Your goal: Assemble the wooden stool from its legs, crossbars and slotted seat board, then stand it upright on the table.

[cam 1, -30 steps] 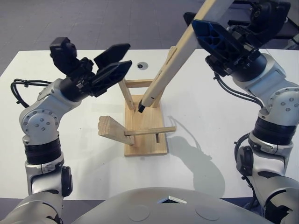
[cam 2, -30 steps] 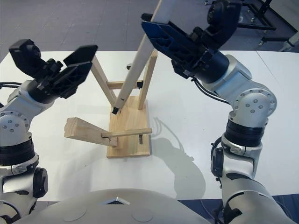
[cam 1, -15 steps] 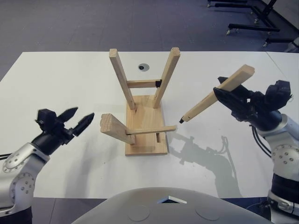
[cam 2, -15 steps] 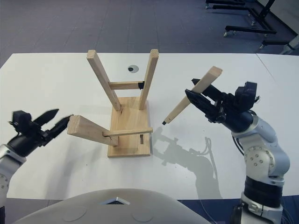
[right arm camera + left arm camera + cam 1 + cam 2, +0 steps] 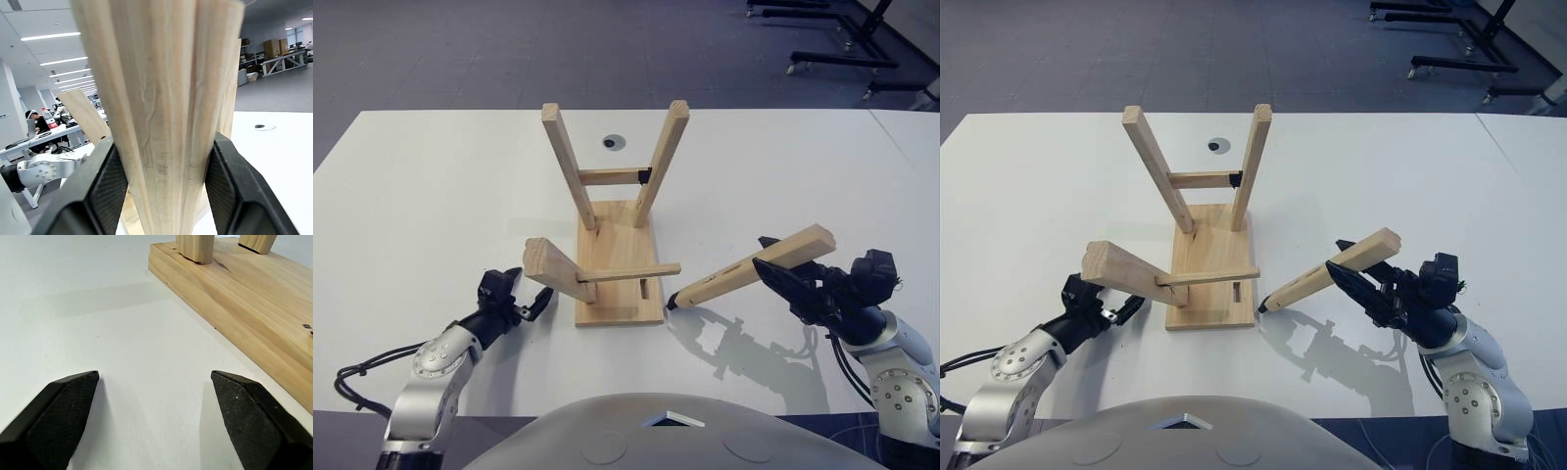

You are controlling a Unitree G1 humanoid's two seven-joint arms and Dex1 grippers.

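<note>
Right hand: clamped on stool leg, tip beside seat board. Left hand: wide open, empty. Risk: slanted leg may miss its slot, shoving the unbraced board.

Silver-grey arm shells with dark screws, looped black cables, matte black hands, tapering wedge fingers.

Seat board: pale wood, slotted, flat on table.
Two legs: standing in far end, splayed, joined by crossbar.
Third leg: leaning left off near end, second crossbar attached.
Loose leg: tilted, clamped in right gripper, dark-tipped lower end just beside board's near right corner.
</note>
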